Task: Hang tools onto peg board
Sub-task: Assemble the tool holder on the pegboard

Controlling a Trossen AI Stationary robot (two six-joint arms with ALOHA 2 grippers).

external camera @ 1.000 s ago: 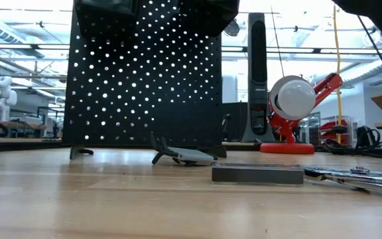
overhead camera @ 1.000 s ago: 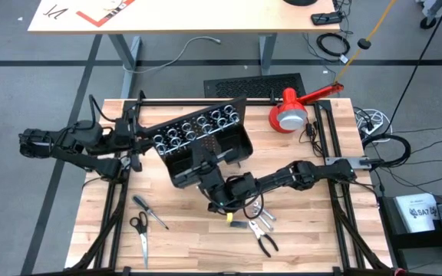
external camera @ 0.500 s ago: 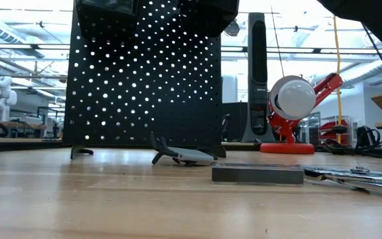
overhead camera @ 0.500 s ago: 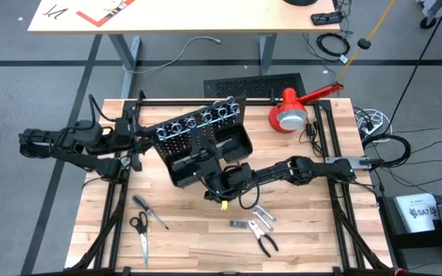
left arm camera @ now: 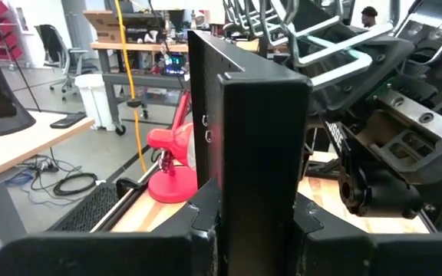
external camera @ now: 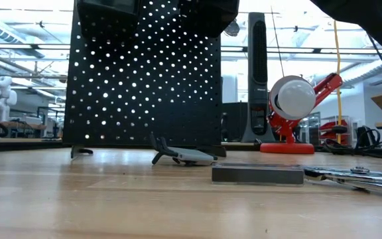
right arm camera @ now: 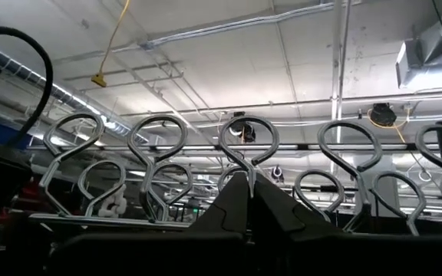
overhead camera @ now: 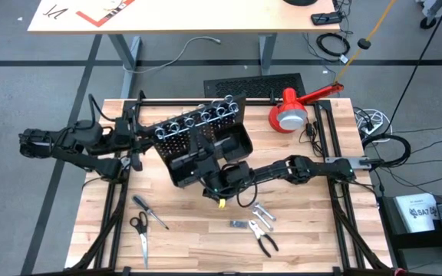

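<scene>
The black peg board stands on the table, with a row of silver rings along its top and two black bins. My left gripper is shut on its left edge. My right gripper is in front of the bins, pointing up at the rings. It is shut, and a small yellow part of its wrist shows behind the fingers. Scissors, a thin screwdriver, a wrench, pliers and a small metal piece lie flat on the table. My left gripper pinches the peg board's left side edge between its two fingers, coming level from the table's left. The board stands upright on its feet. My right gripper is shut. Its own fingers hide the contact, so I cannot tell if it holds anything.
A red-and-white lamp stands at the far right. A flat black slotted panel lies beyond the far edge. Black frame rails run along the table's left and right sides. The near middle of the table is bare wood.
My right gripper has moved a little toward the far edge. In the high view, the peg board's ring row has shifted a little toward the far edge.
</scene>
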